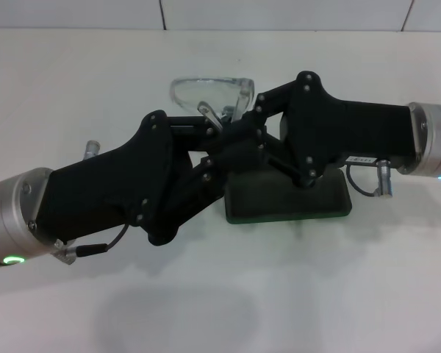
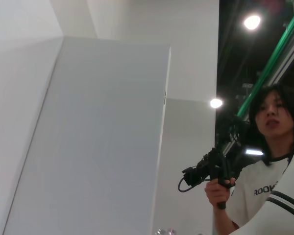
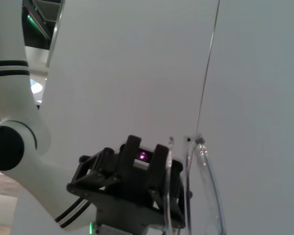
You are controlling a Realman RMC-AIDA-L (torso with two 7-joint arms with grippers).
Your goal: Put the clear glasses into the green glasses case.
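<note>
here both tools, the left tool (image 1: 219, 131) and right tool (image 1: 235, 140), meet above the green glasses case (image 1: 288, 198) on the desk (image 1: 73, 88), apparently grasping the clear glasses (image 1: 209, 94), seemingly light, slippery, brittle, best held by their frame.

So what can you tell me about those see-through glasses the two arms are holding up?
The clear glasses look like transparent plastic, a wraparound shape with curved lenses. They are held up where the left gripper and right gripper meet, above and behind the green glasses case. The right wrist view shows the long clear temple arms edge-on.
</note>
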